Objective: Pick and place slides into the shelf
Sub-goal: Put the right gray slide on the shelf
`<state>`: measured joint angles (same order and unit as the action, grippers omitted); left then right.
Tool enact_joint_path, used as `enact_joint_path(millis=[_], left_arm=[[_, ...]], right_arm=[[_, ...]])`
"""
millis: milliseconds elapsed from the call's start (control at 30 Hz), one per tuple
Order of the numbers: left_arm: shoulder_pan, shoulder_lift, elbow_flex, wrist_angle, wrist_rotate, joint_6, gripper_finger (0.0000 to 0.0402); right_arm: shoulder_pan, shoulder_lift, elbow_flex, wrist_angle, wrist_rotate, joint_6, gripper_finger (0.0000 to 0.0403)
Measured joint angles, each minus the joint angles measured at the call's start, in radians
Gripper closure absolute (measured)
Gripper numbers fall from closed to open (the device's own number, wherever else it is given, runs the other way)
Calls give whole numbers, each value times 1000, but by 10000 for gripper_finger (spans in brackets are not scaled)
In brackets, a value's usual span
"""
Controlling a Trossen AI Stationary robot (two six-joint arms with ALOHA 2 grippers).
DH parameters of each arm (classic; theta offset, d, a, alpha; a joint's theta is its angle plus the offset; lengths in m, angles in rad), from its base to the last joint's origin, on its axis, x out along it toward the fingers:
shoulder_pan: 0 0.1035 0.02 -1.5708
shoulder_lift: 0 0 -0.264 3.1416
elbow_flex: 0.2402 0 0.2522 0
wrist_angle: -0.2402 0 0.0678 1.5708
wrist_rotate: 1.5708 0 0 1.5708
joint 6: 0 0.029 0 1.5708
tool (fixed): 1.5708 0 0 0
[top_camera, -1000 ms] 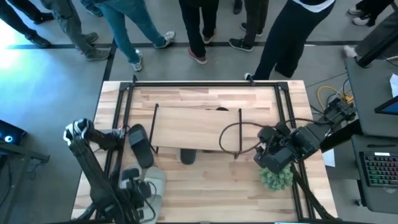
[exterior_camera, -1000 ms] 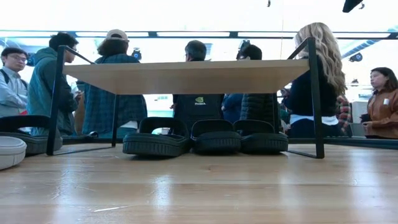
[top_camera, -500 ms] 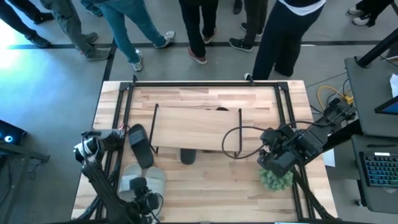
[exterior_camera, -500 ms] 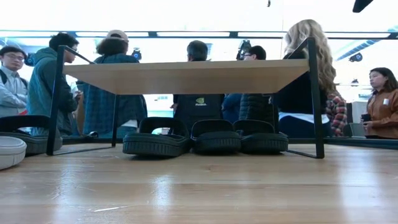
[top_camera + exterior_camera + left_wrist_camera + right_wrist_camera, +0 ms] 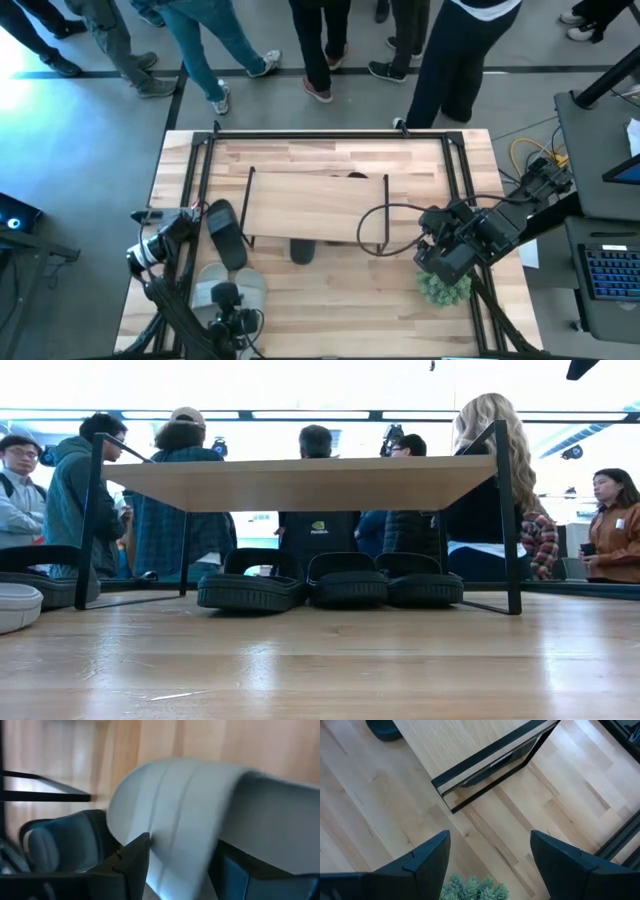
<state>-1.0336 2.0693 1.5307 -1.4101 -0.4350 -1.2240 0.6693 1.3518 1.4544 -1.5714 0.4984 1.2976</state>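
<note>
Left gripper (image 5: 228, 318) at lower left of high view, fingers straddling pale slide (image 5: 232, 290), not yet clamped. Shelf (image 5: 315, 205) up-right, mid-frame. Right gripper (image 5: 487, 857) empty, fingers spread.

The desk (image 5: 330, 300) is pale wood in glued strips, with visible grain and a soft satin sheen that shows faint reflections in the low view. The shelf (image 5: 318, 205) has a smooth, matt light-wood top board on thin black metal legs (image 5: 504, 510) with a dull painted finish. The black slides (image 5: 250, 582) under it look like matt rubbery foam, with finely ribbed sole edges. The pale grey-white slide (image 5: 200, 820) has a smooth, matt moulded surface with shallow ridges across its strap. The right gripper (image 5: 490, 865) has fingers of dark, matt plastic. A small green plant (image 5: 443, 288) by the desk's edge looks like artificial plastic foliage.
</note>
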Motion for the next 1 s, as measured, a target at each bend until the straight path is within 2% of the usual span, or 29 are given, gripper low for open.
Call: enact_joint_path(millis=[100, 200, 500, 633, 767, 900, 1000], left_arm=[[0, 24, 0, -28, -16, 0, 241], [0, 36, 0, -51, -36, -1, 267], [4, 29, 4, -53, -76, 0, 393], [5, 28, 69, -40, -73, 26, 397], [5, 12, 212, -53, -84, 109, 400], [14, -31, 354, -154, -194, 139, 400], [48, -101, 382, -152, -274, 205, 401]], right_arm=[[0, 0, 0, 0, 0, 0, 136], [0, 0, 0, 0, 0, 0, 137], [0, 0, 0, 0, 0, 0, 139], [0, 0, 0, 0, 0, 4, 140], [0, 0, 0, 0, -1, 8, 140], [0, -2, -1, 0, -2, 7, 138], [0, -2, -1, 0, -4, 6, 138]])
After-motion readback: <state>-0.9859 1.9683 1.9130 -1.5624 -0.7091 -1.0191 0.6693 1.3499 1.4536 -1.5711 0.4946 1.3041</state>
